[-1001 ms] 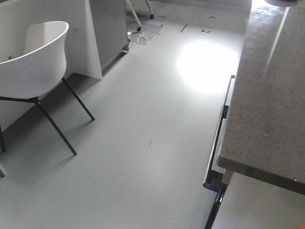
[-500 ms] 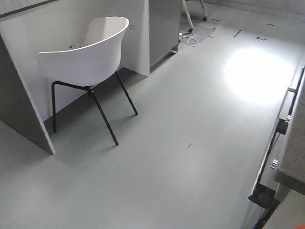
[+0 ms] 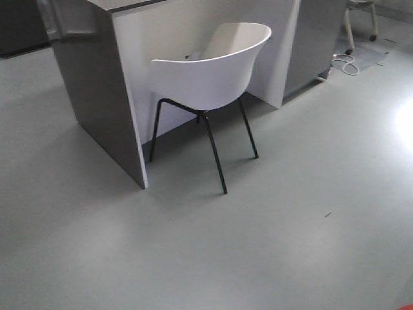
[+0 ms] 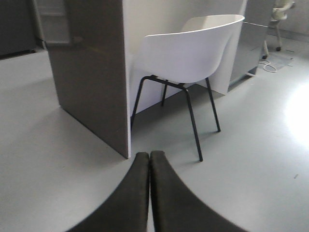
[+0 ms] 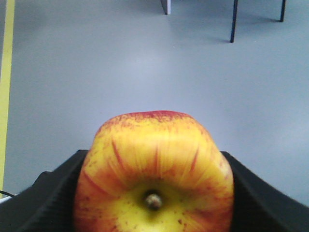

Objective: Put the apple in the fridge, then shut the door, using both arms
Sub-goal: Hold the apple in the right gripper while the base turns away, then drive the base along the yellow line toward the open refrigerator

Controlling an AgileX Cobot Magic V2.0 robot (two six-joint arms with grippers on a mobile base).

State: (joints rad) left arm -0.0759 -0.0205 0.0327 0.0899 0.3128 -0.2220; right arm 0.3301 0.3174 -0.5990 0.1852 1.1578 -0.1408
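- Floor [image 3: 271, 258]: grey, smooth and bare, with a bright glare patch at the right edge of the front view. No fridge or door is to be seen in any view. The step in hand is judged to be the carry towards the fridge, so the base is best driven smoothly, without jolts.
- Desk side panel [image 3: 97, 103]: dark grey outside, white within, standing left of centre. It is to be given a wide berth in any turn.
- Chair [image 3: 206, 77]: white shell on thin black legs, tucked partly under the desk. Its splayed legs are judged the likeliest snag.
- Left gripper [image 4: 149, 157]: fingers are pressed together, nothing between them. It is best kept free for the door.
- Right gripper [image 5: 154, 205]: clamped on the fruit, with black fingers [image 5: 46, 198] seen at both flanks. The squeeze is to be held firm and the wrist level.
- Apple [image 5: 154, 159]: red-streaked yellow, stem end towards the wrist camera, seated between the right fingers, clear of the floor.
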